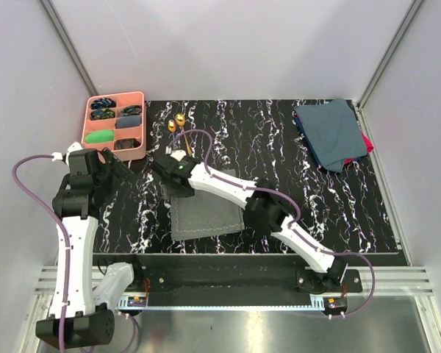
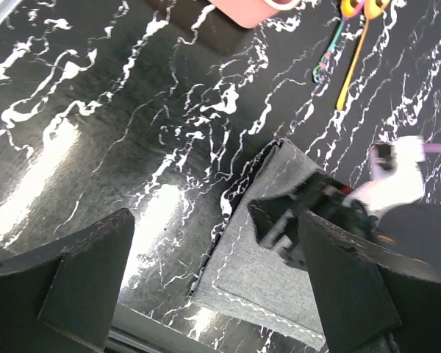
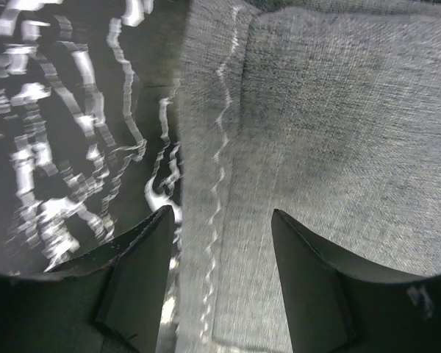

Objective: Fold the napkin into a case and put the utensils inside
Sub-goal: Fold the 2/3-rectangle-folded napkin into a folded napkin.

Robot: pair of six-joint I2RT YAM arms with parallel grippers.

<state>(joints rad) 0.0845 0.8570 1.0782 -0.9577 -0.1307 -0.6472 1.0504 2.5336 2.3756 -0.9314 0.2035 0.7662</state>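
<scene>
Black marbled table [image 1: 331,206], glossy, so expect cloth and metal to slide on it. The napkin [image 1: 206,217] lies at 7 o'clock from the table centre, near the front edge, folded into a flat grey layered pad with pale stitched hems. It looks soft, light and limp. It will sag and unfold if you lift it by one layer, so take it at a hemmed corner or along the folded edge, pinching all layers together. The stack of dark blue cloths [image 1: 331,132] at 2 o'clock is not your concern. The pink tray [image 1: 117,95] sits at 10 o'clock. Your right gripper [image 3: 220,217] hangs low over the napkin's far-left hem, jaws parted about halfway and straddling the stitched edge, nothing pinched. You cannot tell whether the tips touch the cloth. Your left gripper [image 2: 213,220] is spread wide and empty over bare table at 9 o'clock, just left of the napkin. The two gold utensils [image 1: 178,121] lie side by side at 11 o'clock, just right of the tray, well apart from the napkin. They look thin, stiff and slick. Grip each mid-handle, across the shaft.
</scene>
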